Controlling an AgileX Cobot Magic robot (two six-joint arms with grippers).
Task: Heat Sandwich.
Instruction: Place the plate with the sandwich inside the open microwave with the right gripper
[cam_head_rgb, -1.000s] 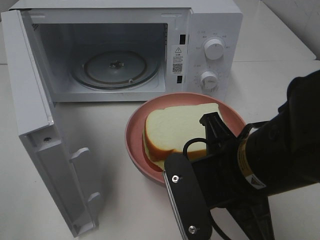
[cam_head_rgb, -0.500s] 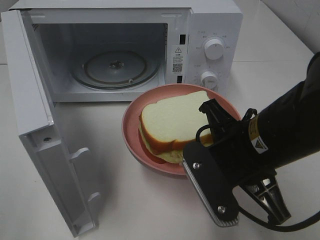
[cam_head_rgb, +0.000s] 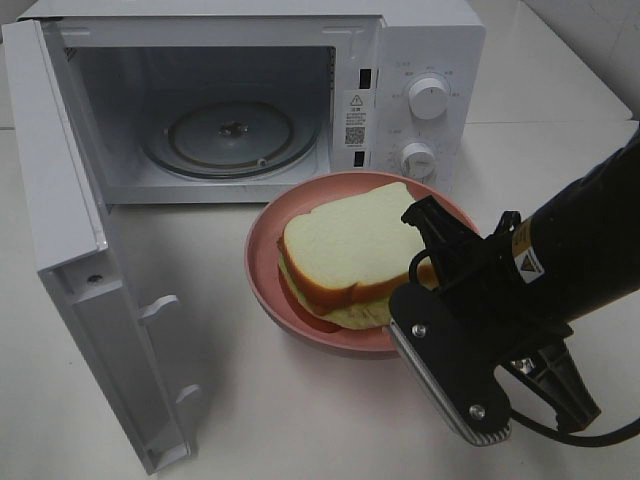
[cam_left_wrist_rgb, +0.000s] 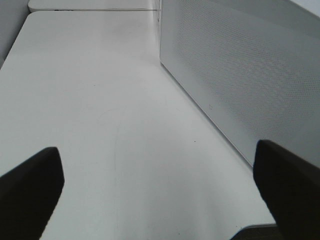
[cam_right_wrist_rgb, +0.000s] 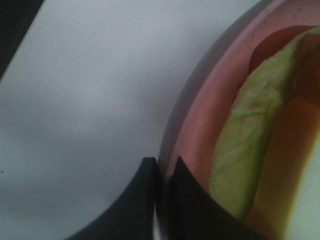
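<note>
The microwave (cam_head_rgb: 430, 40) stands with its door (cam_head_rgb: 70, 250) swung fully out to the side, so the glass turntable (cam_head_rgb: 232, 135) inside is bare and reachable. That looks like the reason everything else sits where it does. The sandwich (cam_head_rgb: 350, 245) lies on a pink plate (cam_head_rgb: 265, 260) just in front of the microwave, below the two knobs. It is off to the knob side of the opening, not yet lined up with it.

The right gripper (cam_right_wrist_rgb: 162, 175) is pinched almost shut on the plate's rim, on the side away from the microwave. One finger is over the rim and one under it. Gripping the rim spares the soft bread, and the lettuce edge of the filling sits just inside the pinch. Whether the plate is clear of the counter (cam_head_rgb: 300, 420) I cannot tell.

The left gripper (cam_left_wrist_rgb: 156, 147) is spread wide and holds nothing. It looks over bare counter beside a dotted white panel (cam_left_wrist_rgb: 240, 75) of the microwave (door or side wall, I cannot say which), apparently keeping out of the way.

Compared with a second ago, the plate is closer to the microwave, its far rim now overlapping the lower front edge. The sandwich has turned slightly on it. The right arm sits further toward the knob side. Over the last half second little has shifted.
</note>
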